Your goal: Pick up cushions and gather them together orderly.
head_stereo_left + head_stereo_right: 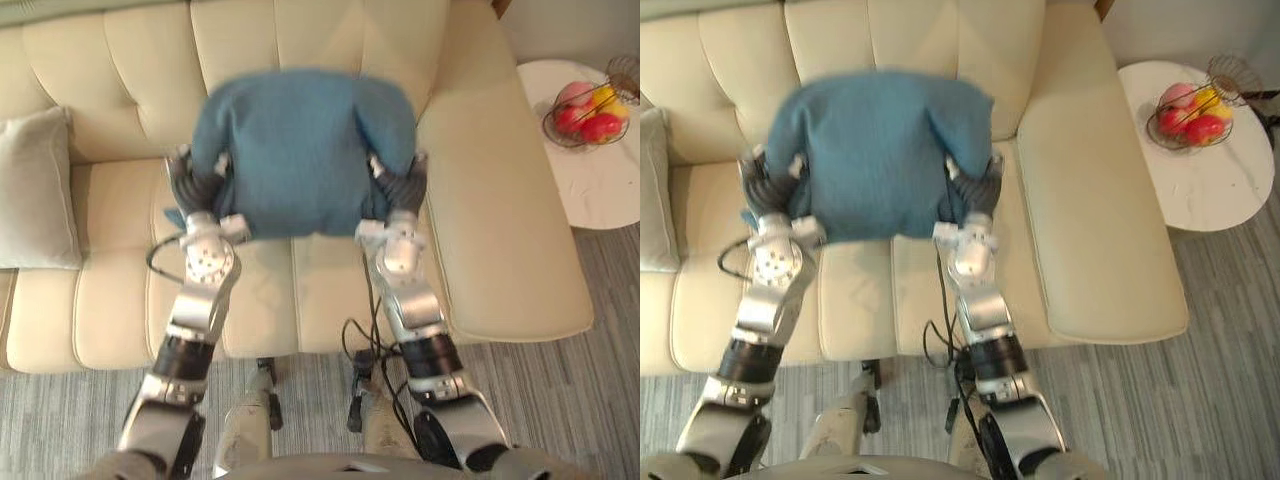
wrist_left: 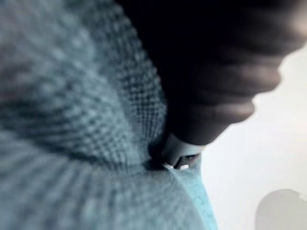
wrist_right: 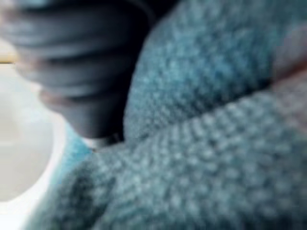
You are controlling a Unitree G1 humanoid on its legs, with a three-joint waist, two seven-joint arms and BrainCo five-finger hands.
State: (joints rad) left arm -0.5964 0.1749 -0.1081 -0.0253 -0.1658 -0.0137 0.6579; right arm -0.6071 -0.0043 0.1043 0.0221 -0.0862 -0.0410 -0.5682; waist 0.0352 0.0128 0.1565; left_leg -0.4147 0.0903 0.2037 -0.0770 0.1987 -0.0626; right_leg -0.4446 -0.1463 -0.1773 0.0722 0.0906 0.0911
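Left hand (image 1: 200, 180) and right hand (image 1: 403, 183) flank the blue cushion (image 1: 300, 150) at 9 and 3 o'clock over the cream sofa (image 1: 500, 220); both grip it. Right eye view: grey cushion (image 1: 652, 190) at 9 o'clock. Both wrist views: dark cover touching blue knit.

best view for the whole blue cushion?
Left eye view: the whole blue cushion shows, held between left hand and right hand over the sofa. Right eye view nearly matches. Both wrist views give its knit from very close.
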